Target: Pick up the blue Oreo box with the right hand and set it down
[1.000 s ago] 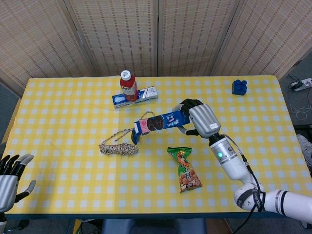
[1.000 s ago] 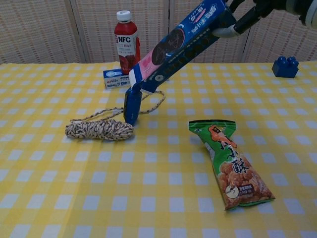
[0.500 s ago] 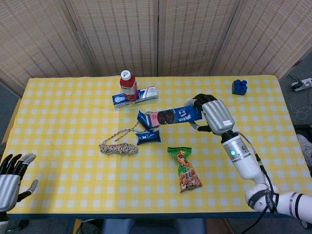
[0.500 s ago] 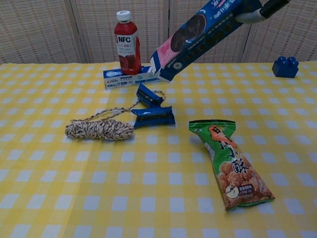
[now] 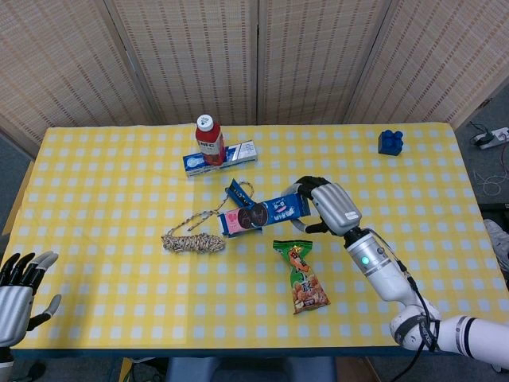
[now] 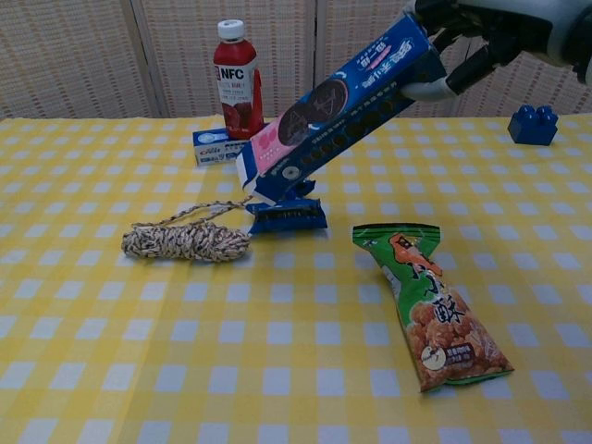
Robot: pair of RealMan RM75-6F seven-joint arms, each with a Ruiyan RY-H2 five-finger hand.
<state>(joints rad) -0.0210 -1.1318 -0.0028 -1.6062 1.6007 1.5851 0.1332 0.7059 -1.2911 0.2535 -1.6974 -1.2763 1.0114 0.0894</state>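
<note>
The blue Oreo box [image 5: 264,213] is held by its right end in my right hand [image 5: 329,205], above the middle of the yellow checked table [image 5: 103,191]. In the chest view the Oreo box [image 6: 338,111] slants down to the left from my right hand [image 6: 481,37]. Its pink end hangs just over a small blue packet [image 6: 287,215]; I cannot tell whether they touch. The head view shows a blue packet [image 5: 236,189] just behind the box. My left hand [image 5: 20,290] is open at the table's near left corner, holding nothing.
A coiled rope [image 5: 193,239] [image 6: 185,240] lies left of the box. A green snack bag [image 5: 301,276] [image 6: 430,305] lies in front of my right hand. A red bottle [image 5: 209,141] and a white-blue carton [image 5: 195,163] stand behind. A blue brick [image 5: 390,142] sits at the far right.
A blue packet that hung from the box's low end dropped onto the table. My right hand raised the box to the right, then lowered it back over the packets.
</note>
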